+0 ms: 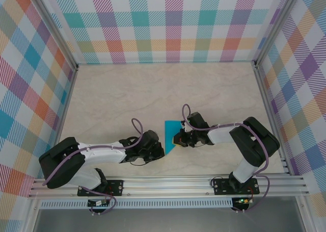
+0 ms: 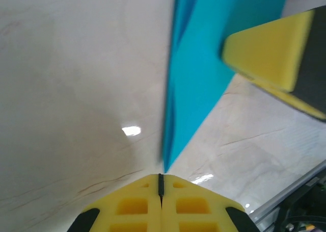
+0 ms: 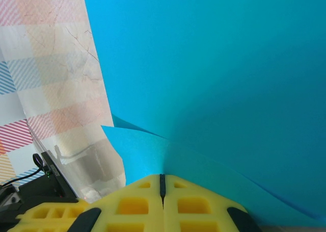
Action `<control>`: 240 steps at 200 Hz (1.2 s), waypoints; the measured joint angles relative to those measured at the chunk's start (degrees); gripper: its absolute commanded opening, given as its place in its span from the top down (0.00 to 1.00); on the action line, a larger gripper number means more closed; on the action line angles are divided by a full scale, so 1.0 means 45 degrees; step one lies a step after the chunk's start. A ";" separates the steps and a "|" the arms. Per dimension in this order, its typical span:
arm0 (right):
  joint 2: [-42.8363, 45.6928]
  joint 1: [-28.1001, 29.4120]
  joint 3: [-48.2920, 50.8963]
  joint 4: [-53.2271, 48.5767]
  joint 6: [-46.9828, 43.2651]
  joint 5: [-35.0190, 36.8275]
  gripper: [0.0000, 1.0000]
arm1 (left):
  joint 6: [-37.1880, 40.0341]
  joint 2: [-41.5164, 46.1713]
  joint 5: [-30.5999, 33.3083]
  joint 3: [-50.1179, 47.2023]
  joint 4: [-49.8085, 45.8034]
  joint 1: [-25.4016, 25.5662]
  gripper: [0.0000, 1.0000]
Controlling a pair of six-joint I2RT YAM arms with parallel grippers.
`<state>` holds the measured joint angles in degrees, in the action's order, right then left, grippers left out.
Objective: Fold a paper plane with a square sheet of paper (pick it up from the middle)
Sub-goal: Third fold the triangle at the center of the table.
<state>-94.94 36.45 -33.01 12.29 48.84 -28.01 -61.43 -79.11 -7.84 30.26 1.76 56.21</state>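
Observation:
The teal sheet of paper (image 1: 170, 132) is folded into a narrow shape with a sharp point and sits between my two grippers near the table's front. The right gripper (image 1: 177, 139) is shut on it. In the right wrist view the paper (image 3: 214, 79) rises in front of the camera, and its layers run down into the closed seam of the right gripper (image 3: 162, 177). The left gripper (image 1: 161, 146) is shut. In its wrist view the paper (image 2: 204, 79) ends with its point right at the shut left gripper (image 2: 161, 177); whether it is pinched I cannot tell. A right fingertip (image 2: 267, 48) lies against the paper.
The pale marble tabletop (image 1: 153, 89) stretches bare behind the arms. Checked walls (image 1: 173, 23) close in the back and both sides. An aluminium rail (image 1: 168, 183) carrying the arm bases runs along the near edge.

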 measured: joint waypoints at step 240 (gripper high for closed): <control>0.0515 0.0010 -0.0044 -0.0903 -0.0005 0.0427 0.93 | 0.0019 0.0617 0.0005 -0.0019 -0.1389 -0.0010 0.96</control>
<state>-92.62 36.49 -33.21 8.23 48.82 -26.09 -61.34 -76.34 -7.81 30.17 -4.49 56.16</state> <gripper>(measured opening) 0.054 0.047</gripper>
